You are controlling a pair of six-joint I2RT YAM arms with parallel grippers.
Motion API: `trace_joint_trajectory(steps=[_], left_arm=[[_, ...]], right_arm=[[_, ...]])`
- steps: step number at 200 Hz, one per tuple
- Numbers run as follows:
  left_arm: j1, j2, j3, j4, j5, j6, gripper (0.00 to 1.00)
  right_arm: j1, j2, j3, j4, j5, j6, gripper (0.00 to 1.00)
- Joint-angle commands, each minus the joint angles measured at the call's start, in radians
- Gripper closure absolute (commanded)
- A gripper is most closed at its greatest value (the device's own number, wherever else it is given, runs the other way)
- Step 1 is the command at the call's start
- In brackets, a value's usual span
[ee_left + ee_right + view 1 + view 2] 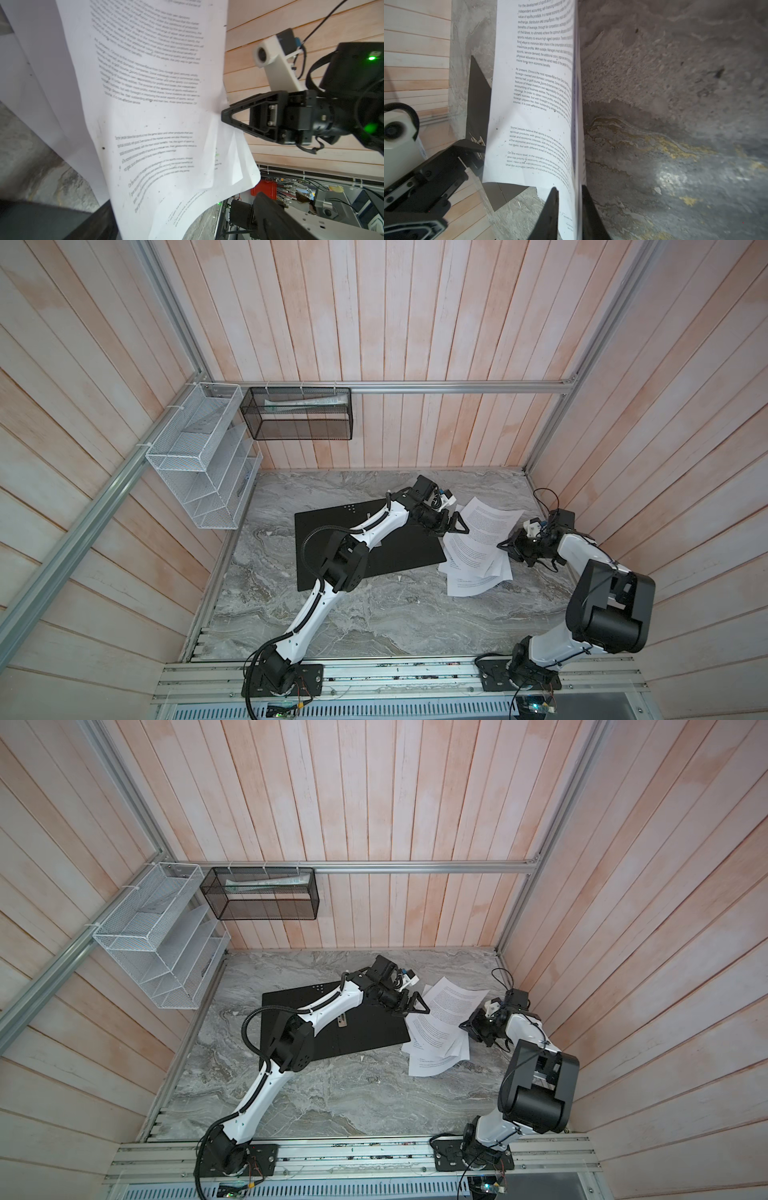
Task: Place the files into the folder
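While beside folder (320,524), files (533,104) edgewise between jaws.

I work in a lab test booth: plank panels (415,323) on aluminium framing (457,386) box in my marble-patterned surface (374,614), cables and gear (291,187) cluttered beyond.

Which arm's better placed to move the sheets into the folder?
Right. The right hand has a finger each side of the paper sheets, at their raised edge, ready to pinch. The left hand is wide open, holding nothing, by the folder.
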Motion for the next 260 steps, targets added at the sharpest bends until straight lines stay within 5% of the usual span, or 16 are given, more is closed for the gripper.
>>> trace_joint_trajectory(steps=[1, 20, 129, 260], left_arm=[[0.002, -0.036, -0.027, 0.012, 0.019, 0.014, 0.0], [0.001, -0.039, -0.056, 0.014, 0.019, 0.016, 0.0], [0.001, -0.02, -0.172, 0.016, 0.043, 0.005, 0.0], [0.0, 0.01, -0.201, -0.111, 0.215, 0.128, 0.0]], right_arm=[[-0.001, 0.007, 0.001, 0.006, -0.05, -0.012, 0.82], [-0.002, 0.016, 0.0, 0.005, -0.054, -0.027, 0.75], [0.012, 0.153, 0.027, 0.07, 0.045, -0.011, 0.66], [0.013, 0.263, 0.025, 0.195, -0.121, 0.003, 0.7]])
